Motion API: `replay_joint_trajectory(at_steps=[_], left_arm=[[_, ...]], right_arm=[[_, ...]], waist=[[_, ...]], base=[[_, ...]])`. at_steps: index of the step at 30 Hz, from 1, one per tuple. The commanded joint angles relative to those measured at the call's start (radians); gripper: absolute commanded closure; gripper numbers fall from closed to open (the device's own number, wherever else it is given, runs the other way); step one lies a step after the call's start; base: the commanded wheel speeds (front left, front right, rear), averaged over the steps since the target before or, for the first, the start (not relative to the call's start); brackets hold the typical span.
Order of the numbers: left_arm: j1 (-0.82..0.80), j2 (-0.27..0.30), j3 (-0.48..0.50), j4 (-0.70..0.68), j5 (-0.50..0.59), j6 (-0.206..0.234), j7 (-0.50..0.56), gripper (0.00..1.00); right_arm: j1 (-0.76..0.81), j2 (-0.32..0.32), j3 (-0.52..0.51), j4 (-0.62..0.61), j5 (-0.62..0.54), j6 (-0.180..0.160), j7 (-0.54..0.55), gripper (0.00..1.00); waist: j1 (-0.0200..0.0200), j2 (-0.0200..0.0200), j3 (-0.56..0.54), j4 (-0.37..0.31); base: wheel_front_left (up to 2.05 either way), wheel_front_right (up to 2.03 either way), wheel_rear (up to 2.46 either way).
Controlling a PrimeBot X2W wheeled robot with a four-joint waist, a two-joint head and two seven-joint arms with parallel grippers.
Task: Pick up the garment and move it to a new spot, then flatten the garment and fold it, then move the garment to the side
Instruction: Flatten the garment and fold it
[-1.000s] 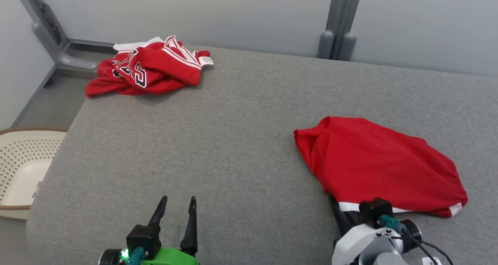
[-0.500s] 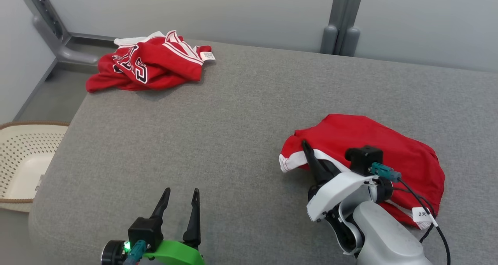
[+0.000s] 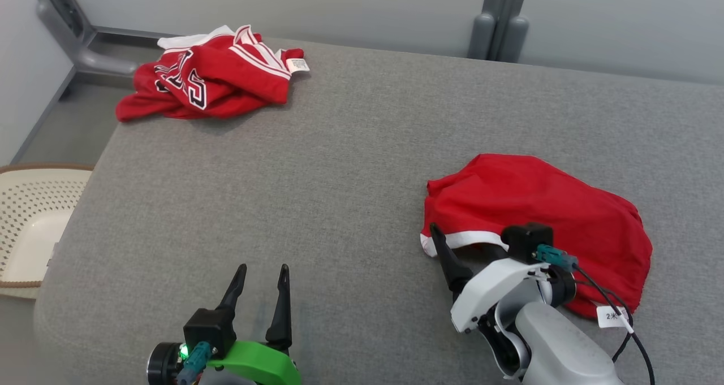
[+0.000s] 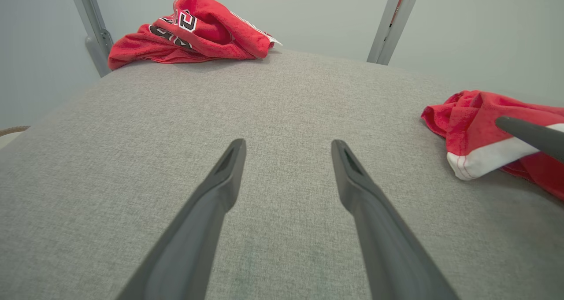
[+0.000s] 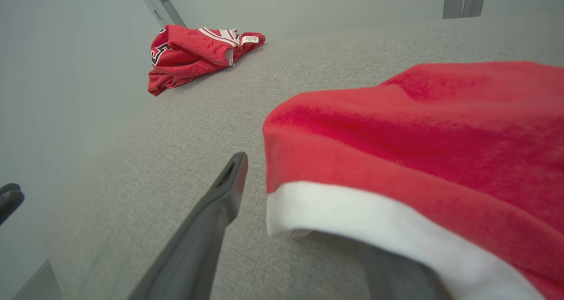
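Note:
The garment [image 3: 537,210] is a red piece with a white hem, lying bunched on the right half of the grey padded surface [image 3: 339,147]. My right gripper [image 3: 461,243] sits at its near-left edge and is open. One dark finger [image 3: 444,255] lies bare on the surface and the other is under the white hem. In the right wrist view the garment's [image 5: 418,128] hem drapes over the right gripper [image 5: 304,203]. My left gripper [image 3: 263,269] stands open at the front, nothing between its fingers. The left wrist view shows the left gripper [image 4: 288,143] and the garment [image 4: 476,115] to the right.
A second red garment with black-and-white lettering [image 3: 209,79] lies crumpled at the far left corner, also seen in the wrist views [image 4: 194,31] [image 5: 198,49]. A cream perforated basket [image 3: 28,226] stands on the floor to the left. Grey posts and pale walls stand behind.
The right gripper carried the white hem up from the near edge and to the left, folding the garment over itself, then opened and let the hem go. The left gripper stayed put.

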Motion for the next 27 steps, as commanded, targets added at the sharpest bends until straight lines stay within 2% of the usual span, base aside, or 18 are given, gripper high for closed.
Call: replay_joint_trajectory(at_steps=[1,7,17,27], left_arm=[[-0.007,0.001,-0.001,-0.002,0.002,0.003,0.001,0.00],[0.001,0.001,-0.011,0.000,0.007,0.001,0.001,0.00],[0.023,0.001,-0.021,-0.003,0.008,-0.001,0.001,0.00],[0.036,0.001,-0.048,0.009,-0.006,-0.001,0.001,0.00]], right_arm=[[0.028,-0.004,-0.010,-0.016,-0.010,-0.001,-0.003,0.00],[0.131,-0.003,-0.074,-0.105,-0.103,-0.001,-0.003,0.00],[0.340,-0.003,-0.268,-0.344,-0.222,-0.001,-0.003,0.00],[0.426,-0.003,-0.437,-0.490,-0.335,-0.001,-0.003,0.00]], waist=[[0.0000,0.0000,-0.010,-0.035],[0.0000,0.0000,-0.031,-0.102],[0.0000,0.0000,-0.092,-0.203],[0.0000,0.0000,-0.143,-0.243]], base=[[0.00,0.00,0.00],[0.00,0.00,0.00],[0.00,0.00,0.00],[0.00,0.00,0.00]])
